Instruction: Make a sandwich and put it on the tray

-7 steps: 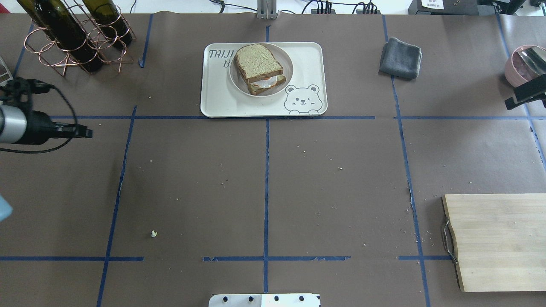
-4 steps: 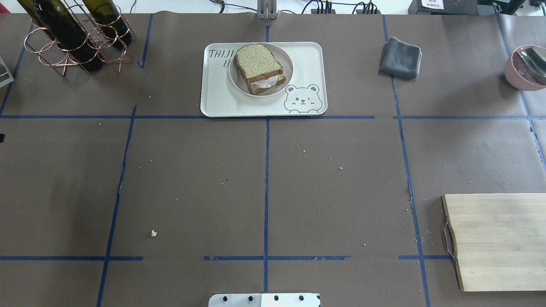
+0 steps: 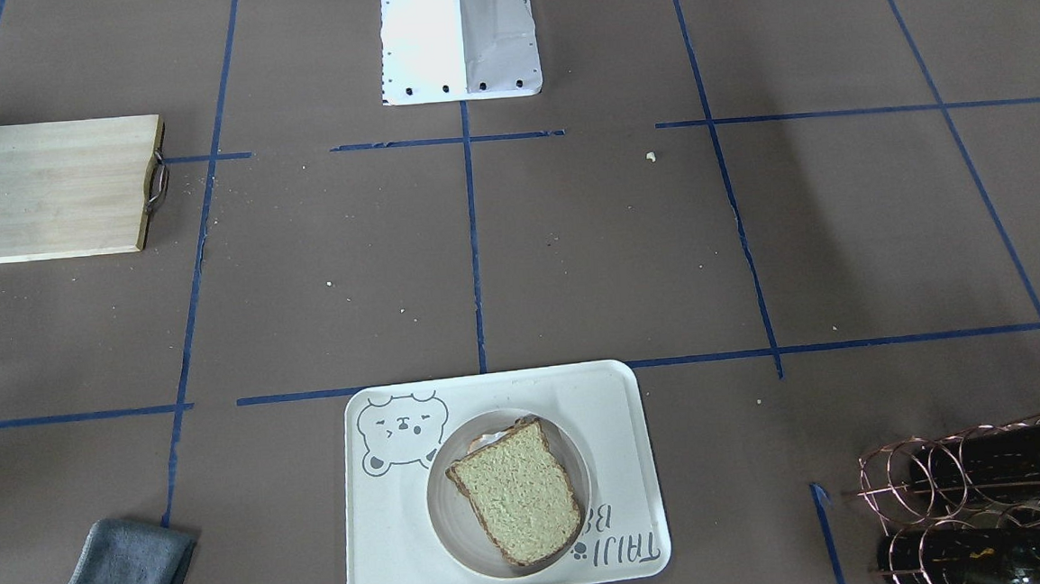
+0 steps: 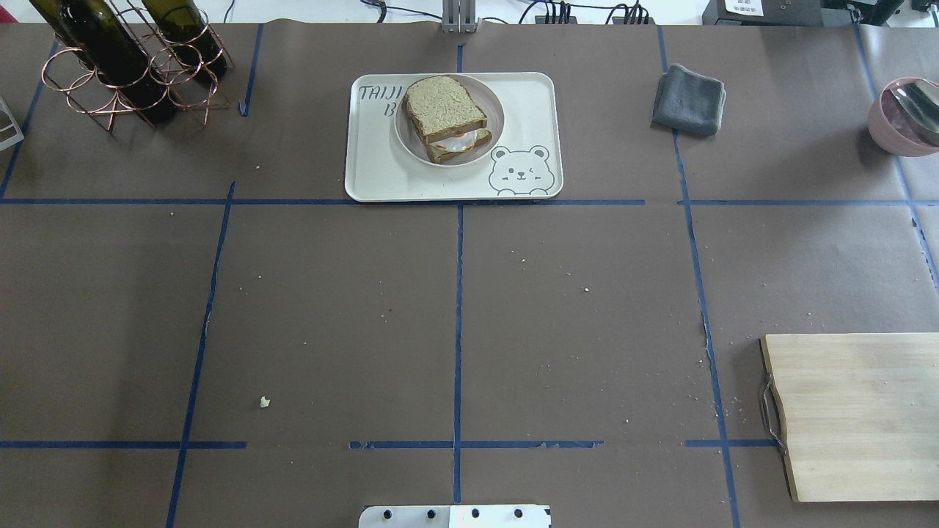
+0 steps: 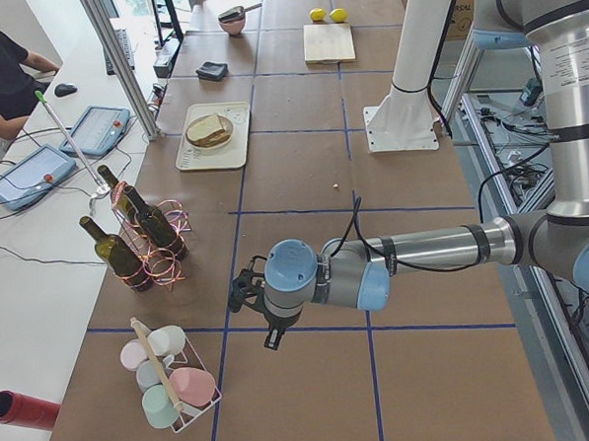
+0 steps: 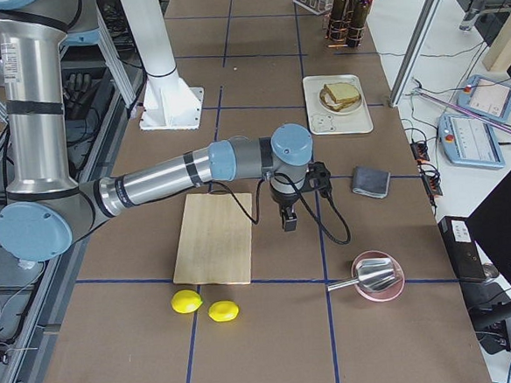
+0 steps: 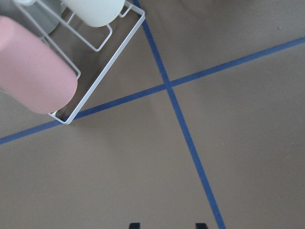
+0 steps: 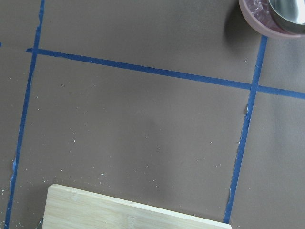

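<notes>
The sandwich (image 4: 445, 114), two tan bread slices with a fried egg between them, lies on a round white plate on the cream bear tray (image 4: 528, 103) at the far middle of the table. It also shows in the front-facing view (image 3: 517, 504) on the tray (image 3: 381, 535). My left gripper (image 7: 166, 225) is open and empty, far off at the table's left end over bare paper; it also shows in the exterior left view (image 5: 269, 335). My right gripper (image 6: 287, 222) hangs between the cutting board and the grey cloth; I cannot tell whether it is open or shut.
A copper rack with wine bottles (image 4: 125, 66) stands far left. A grey cloth (image 4: 688, 99) and a pink bowl with a metal scoop (image 4: 906, 117) are far right. A wooden cutting board (image 4: 858, 414) lies near right. A mug rack (image 5: 170, 385) and two lemons (image 6: 186, 301) are at the table ends.
Both arms have drawn out of the overhead view: the left arm off the left edge, the right gripper off the right edge. The sandwich and tray have not moved.
</notes>
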